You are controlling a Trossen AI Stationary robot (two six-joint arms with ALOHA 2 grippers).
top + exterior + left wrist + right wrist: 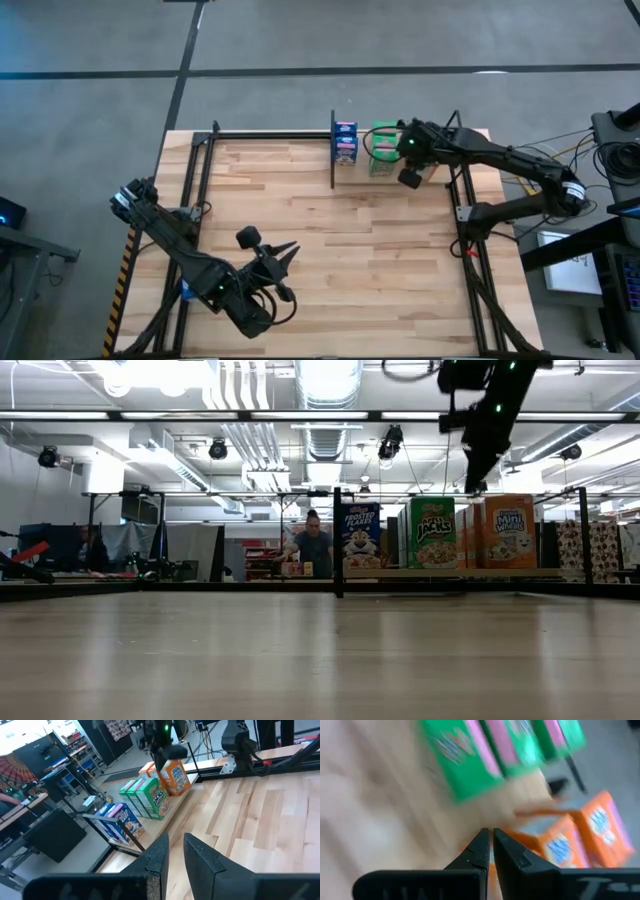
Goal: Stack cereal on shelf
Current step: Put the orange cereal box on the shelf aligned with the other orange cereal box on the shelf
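Note:
Several small cereal boxes stand upright on their bases on the shelf [270,135] at the table's far edge, right of its black divider [337,540]. They form a blue group [361,540], a green group [432,532] and an orange group [510,530]. My right gripper [472,485] hangs shut just above the boxes, over the gap between green and orange, and holds nothing. Its wrist view looks down on the green boxes [470,755] and orange boxes [600,830]. My left gripper [287,253] waits high over the table's near left part, a little open and empty.
Black frame rails run along the table's left side [195,200] and right side [462,210]. Bare wood [370,250] lies between the two arms. Left of the divider there is no shelf board. A person [314,550] stands in the room beyond the table.

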